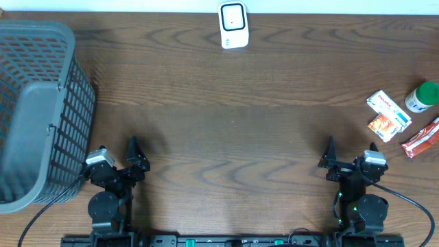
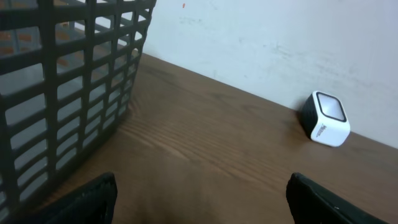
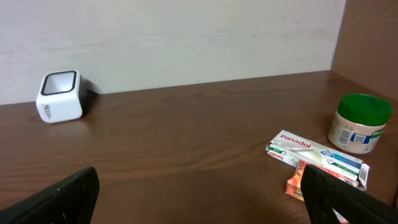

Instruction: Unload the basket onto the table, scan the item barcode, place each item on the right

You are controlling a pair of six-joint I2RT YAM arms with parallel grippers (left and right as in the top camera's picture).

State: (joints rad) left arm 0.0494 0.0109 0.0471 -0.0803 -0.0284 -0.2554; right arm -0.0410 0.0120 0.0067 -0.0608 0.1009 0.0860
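Overhead: scanner (image 1: 233, 25) sits at far edge of table (image 1: 226, 123). Basket (image 1: 41, 116) is well left of it. Panadol box (image 1: 389, 106), orange pkt (image 1: 383, 126), green-lid jar (image 1: 422, 97) & red wrapper (image 1: 420, 139) lie clustered well right of scanner. Left gripper (image 1: 118, 152) & right gripper (image 1: 351, 152) are both spread wide, holding nothing, well apart from scanner.
L wrist: basket (image 2: 68, 81) left of scanner (image 2: 326, 118).
R wrist: Panadol box (image 3: 314, 152) & jar (image 3: 359, 124) well right of scanner (image 3: 60, 96).
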